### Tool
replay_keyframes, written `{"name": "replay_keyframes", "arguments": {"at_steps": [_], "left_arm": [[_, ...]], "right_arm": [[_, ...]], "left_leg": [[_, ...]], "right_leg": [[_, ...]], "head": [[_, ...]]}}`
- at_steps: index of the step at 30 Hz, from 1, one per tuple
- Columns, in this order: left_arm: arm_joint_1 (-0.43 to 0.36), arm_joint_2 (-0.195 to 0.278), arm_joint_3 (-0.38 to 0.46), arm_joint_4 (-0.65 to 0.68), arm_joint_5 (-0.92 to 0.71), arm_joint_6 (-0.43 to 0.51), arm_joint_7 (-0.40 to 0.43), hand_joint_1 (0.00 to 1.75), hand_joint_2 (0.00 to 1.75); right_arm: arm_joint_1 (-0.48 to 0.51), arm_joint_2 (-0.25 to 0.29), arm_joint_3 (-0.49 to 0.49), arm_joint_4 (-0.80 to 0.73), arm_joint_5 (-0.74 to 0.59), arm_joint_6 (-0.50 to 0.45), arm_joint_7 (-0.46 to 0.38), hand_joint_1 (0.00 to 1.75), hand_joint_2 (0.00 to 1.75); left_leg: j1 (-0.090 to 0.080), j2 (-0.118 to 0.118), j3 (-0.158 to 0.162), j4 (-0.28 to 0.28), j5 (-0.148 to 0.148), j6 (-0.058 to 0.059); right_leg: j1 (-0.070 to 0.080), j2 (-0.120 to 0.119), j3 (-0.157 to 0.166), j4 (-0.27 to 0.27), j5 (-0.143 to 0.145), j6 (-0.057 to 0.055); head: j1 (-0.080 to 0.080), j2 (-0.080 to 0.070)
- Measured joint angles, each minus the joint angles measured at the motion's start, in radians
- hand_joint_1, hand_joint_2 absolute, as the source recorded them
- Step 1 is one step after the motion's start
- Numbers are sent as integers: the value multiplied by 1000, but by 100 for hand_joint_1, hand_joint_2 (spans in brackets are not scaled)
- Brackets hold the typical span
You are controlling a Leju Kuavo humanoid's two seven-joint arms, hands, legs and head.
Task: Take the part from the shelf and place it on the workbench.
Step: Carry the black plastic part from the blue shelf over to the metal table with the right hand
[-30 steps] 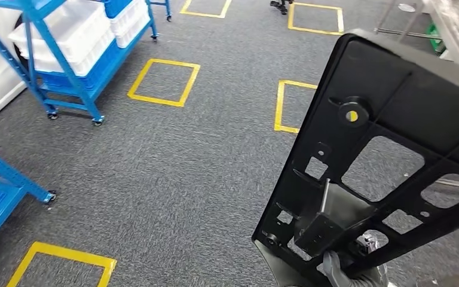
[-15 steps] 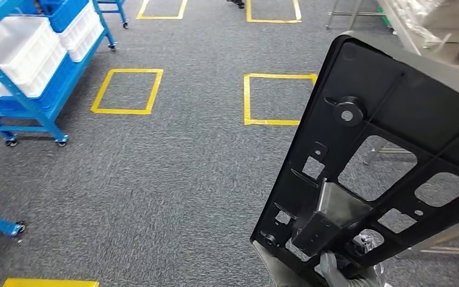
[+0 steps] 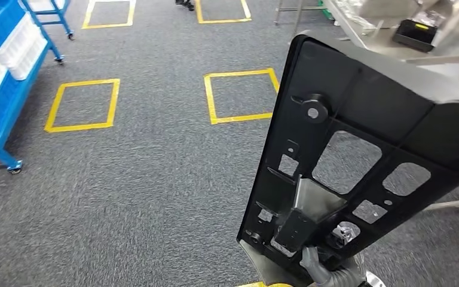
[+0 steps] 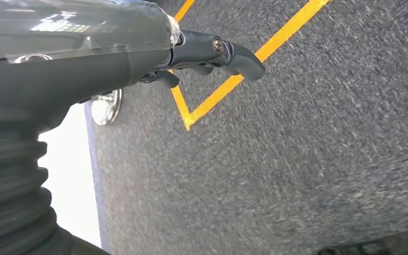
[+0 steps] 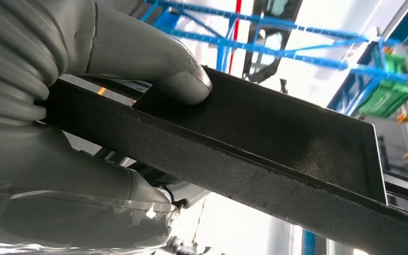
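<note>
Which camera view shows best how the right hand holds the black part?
The right wrist view: the right hand grips the black part at its edge, thumb pressed on one face. The head view shows the whole part but little of the hand below it. The left wrist view shows the left hand over carpet.

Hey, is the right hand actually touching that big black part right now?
Touching. The right wrist view shows the right hand with its thumb pressed onto the black part and fingers under its edge.
</note>
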Motion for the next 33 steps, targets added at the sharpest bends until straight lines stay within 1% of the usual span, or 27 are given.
{"name": "replay_keyframes", "arguments": {"at_steps": [1,2,3,5,6,8,9,11,12,14,15,16,17,18,20,21,22,23,24,25,26,28,29,30,31,32,33], "left_arm": [[0,0,0,0,0,-2,1,0,175],[0,1,0,0,0,-3,2,0,175],[0,0,0,0,1,-3,0,0,175],[0,-1,1,0,2,-4,-4,0,175],[-1,-2,1,0,3,-3,-7,0,175],[-5,-5,1,0,2,-1,-11,0,175],[-8,-6,1,0,2,-1,-12,0,175],[-9,-8,1,0,1,0,-14,0,175],[-8,-9,1,0,1,-1,-16,0,175],[-6,-13,1,0,-2,-6,-22,0,175],[-5,-15,1,0,-6,-10,-24,0,175],[-5,-17,1,0,-9,-14,-26,0,175],[-6,-18,1,0,-13,-17,-27,0,175],[-8,-20,0,0,-17,-19,-27,0,175],[-11,-23,-1,0,-24,-22,-27,0,175],[-12,-25,-2,0,-27,-23,-26,0,175],[-13,-28,-3,0,-30,-24,-26,0,175],[-14,-31,-4,0,-32,-24,-25,0,175],[-14,-33,-5,0,-33,-24,-24,0,175],[-14,-36,-6,0,-33,-24,-23,0,175],[-13,-38,-6,0,-33,-23,-21,0,175],[-9,-41,-6,0,-32,-21,-18,0,175],[-7,-41,-6,0,-30,-20,-13,0,175],[-6,-41,-6,0,-26,-19,-6,0,175],[-5,-41,-5,0,-20,-18,1,0,175],[-5,-41,-4,0,-13,-16,7,0,175],[-5,-41,-3,0,-5,-14,11,0,175]], "right_arm": [[0,0,2,2,1,0,1,175,175],[0,0,3,3,2,0,2,175,175],[0,0,4,3,3,0,3,175,175],[-3,0,5,3,3,2,3,175,175],[-4,0,5,2,3,3,3,175,175],[-6,-1,6,1,4,5,4,175,175],[-6,-2,6,0,5,5,5,175,175],[-10,-3,6,-2,6,6,5,175,175],[-13,-4,7,-3,9,6,5,175,175],[-16,-4,9,-7,21,3,9,175,175],[-16,-4,10,-11,29,1,13,175,175],[-16,-5,11,-16,36,-2,18,175,175],[-16,-5,13,-21,40,-3,22,175,175],[-16,-5,14,-27,43,-5,26,175,175],[-15,-5,18,-38,47,-11,33,175,175],[-14,-6,19,-43,47,-15,38,175,175],[-11,-7,20,-47,46,-19,42,175,175],[-7,-8,20,-51,43,-22,46,175,175],[-1,-11,20,-55,40,-25,49,175,175],[3,-14,20,-58,36,-26,51,175,175],[6,-17,20,-60,32,-28,53,175,175],[8,-23,20,-62,24,-28,54,175,175],[8,-26,20,-62,19,-25,55,175,175],[8,-29,20,-62,13,-21,55,175,175],[6,-32,20,-62,7,-15,55,175,175],[3,-36,20,-60,1,-8,56,175,175],[-2,-40,20,-59,-4,-1,57,175,175]], "left_leg": [[0,13,1,0,-1,-1],[0,24,2,1,-4,-3],[-1,34,5,3,-7,-6],[-5,50,10,7,-15,-16],[-7,58,12,8,-18,-21],[-9,75,17,9,-22,-31],[-7,70,18,14,-29,-36],[-3,31,-2,70,-68,-45],[-1,3,-29,130,-101,-48],[0,-21,-98,272,-158,-49],[0,-24,-121,312,-163,-48],[-1,-25,-126,313,-147,-45],[-1,-29,-112,272,-113,-42],[-1,-41,-83,201,-68,-37],[-1,-82,-31,72,-15,-28],[-1,-98,-17,38,-6,-26],[-3,-103,-13,28,-9,-23],[-3,-95,-12,24,-7,-19],[-2,-84,-11,20,-3,-13],[-1,-72,-10,14,1,-6],[1,-59,-9,8,5,0],[-1,-34,-9,3,8,7],[-3,-19,-10,4,7,8],[-4,-6,-11,4,7,8],[-4,8,-11,4,5,8],[-5,21,-10,5,4,7],[-4,32,-8,5,2,5]], "right_leg": [[-1,-4,10,-14,16,1],[-2,-12,42,-67,46,1],[-1,-30,86,-144,78,-1],[6,-63,152,-262,111,-11],[10,-70,163,-285,113,-17],[12,-51,162,-289,112,-27],[11,-40,162,-291,113,-32],[6,-20,165,-296,117,-43],[6,-11,165,-296,118,-47],[8,12,164,-296,118,-52],[10,26,165,-295,118,-53],[11,40,166,-294,118,-53],[12,53,168,-293,118,-52],[12,66,170,-293,117,-52],[12,89,169,-291,118,-46],[10,99,166,-290,119,-41],[8,109,162,-290,121,-34],[6,119,158,-291,124,-27],[5,119,155,-289,124,-21],[6,103,149,-279,116,-17],[8,77,135,-251,96,-13],[9,21,80,-135,32,-8],[7,9,47,-67,3,-5],[4,5,24,-20,-10,-1],[1,2,19,-10,-3,1],[-1,-4,35,-40,21,3],[-2,-16,71,-106,56,4]], "head": [[0,0],[0,0],[0,0],[0,0],[0,0],[0,0],[0,0],[0,0],[0,0],[0,0],[0,0],[0,0],[0,0],[0,0],[0,0],[0,0],[0,0],[0,0],[0,0],[0,0],[0,0],[0,0],[0,0],[0,0],[0,0],[0,0],[0,0]]}}
